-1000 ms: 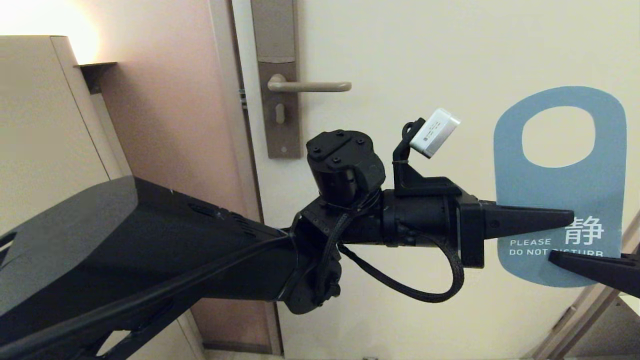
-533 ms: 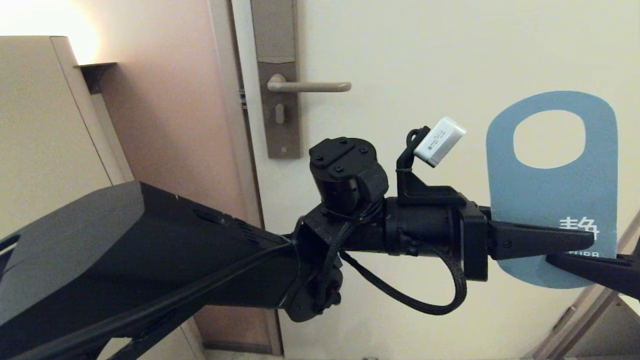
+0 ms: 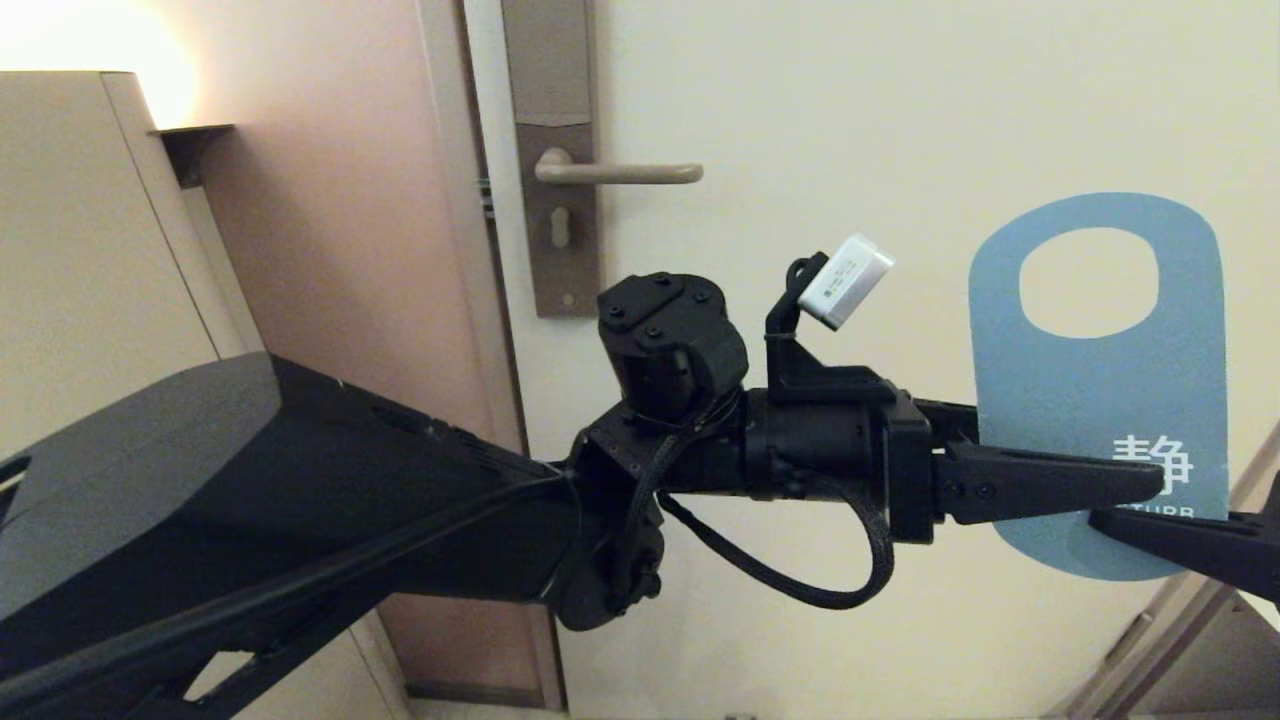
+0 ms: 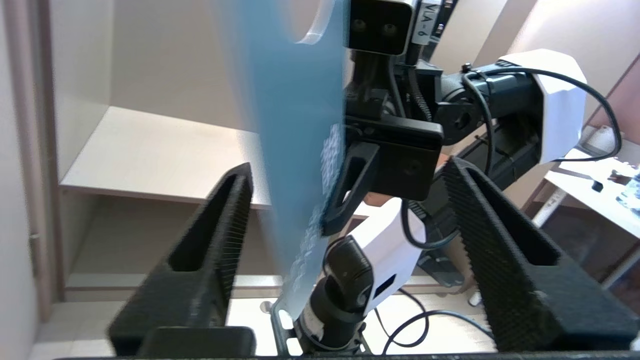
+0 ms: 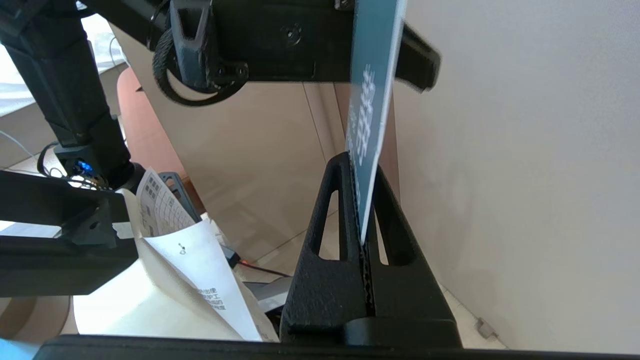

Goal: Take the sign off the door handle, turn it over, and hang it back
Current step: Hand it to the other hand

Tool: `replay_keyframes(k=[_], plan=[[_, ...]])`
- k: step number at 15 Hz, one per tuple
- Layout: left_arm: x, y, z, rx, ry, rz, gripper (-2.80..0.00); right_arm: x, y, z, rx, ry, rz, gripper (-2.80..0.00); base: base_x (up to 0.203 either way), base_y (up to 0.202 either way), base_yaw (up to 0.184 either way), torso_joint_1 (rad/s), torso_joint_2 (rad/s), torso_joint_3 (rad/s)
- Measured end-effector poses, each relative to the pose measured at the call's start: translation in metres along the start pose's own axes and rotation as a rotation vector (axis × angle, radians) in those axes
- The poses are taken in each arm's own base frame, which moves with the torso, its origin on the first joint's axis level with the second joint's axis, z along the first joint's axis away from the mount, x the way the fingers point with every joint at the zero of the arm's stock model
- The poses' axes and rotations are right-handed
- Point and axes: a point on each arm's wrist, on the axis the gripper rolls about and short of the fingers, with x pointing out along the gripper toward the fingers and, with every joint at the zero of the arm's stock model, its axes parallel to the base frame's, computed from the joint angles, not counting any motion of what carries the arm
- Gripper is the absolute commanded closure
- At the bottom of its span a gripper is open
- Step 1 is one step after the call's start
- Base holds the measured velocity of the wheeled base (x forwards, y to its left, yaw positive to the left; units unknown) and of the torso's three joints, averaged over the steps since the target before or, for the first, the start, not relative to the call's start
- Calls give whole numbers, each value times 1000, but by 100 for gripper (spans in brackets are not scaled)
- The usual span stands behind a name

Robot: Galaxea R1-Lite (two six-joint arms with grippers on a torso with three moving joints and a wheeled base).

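Black ribbed fingers of the right gripper [image 5: 361,220] are pressed together on the lower edge of the sign [image 3: 1098,380], a thin flat rounded oblong with an oval hole near its top; the blue face, printed with white characters, is turned toward the head camera. In the head view the right gripper [image 3: 1150,522] enters from the right edge, at the sign's lower corner. The left gripper [image 4: 345,235] is spread wide, its two serrated, hollow-cored wedge fingers [image 4: 215,250] standing on either side of the sign's lower part, apart from it. In the head view the left gripper [image 3: 1120,485] is reached across from the left on a matte black arm, a braided cable looped beneath the wrist. The sign is held upright in the air before the cream door, well apart from the door handle [image 3: 620,172], a slim beige lever with a rounded end, mounted horizontally on a tall grey-brown lock plate [image 3: 555,160]
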Motion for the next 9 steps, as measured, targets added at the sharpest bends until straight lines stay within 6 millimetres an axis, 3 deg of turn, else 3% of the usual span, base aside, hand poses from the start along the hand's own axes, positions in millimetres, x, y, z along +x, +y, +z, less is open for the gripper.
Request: replay_keyframes(k=[5, 9], plan=[[-26, -2, 0, -18, 7, 48, -280, 0, 0, 0, 0, -1, -1, 0, 0, 0, 0, 0, 0, 0], [-56, -20, 6, -1, -3, 100, -280, -1, 1, 0, -3, -2, -5, 0, 0, 0, 0, 0, 0, 0]])
